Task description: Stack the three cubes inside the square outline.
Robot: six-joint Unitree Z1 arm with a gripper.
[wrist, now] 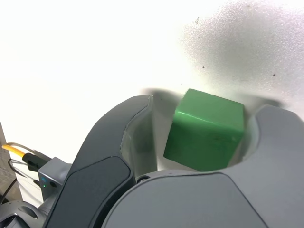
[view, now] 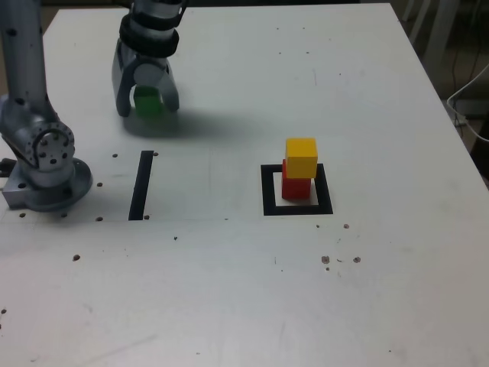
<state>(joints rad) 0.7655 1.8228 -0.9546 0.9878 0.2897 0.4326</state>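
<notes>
Jaws parted around the green cube (wrist: 204, 130), grip not confirmed; well apart from the square outline (view: 325, 208), toward the exterior view's upper left; inside the square outline, red cube (view: 296, 188) under yellow cube (view: 301, 157).

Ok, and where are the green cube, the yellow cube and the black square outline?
Green cube (wrist: 204, 130): wrist view, upper middle.
Yellow cube (view: 302, 157): exterior view, front face.
Square outline (view: 325, 189): exterior view, right side.
</notes>
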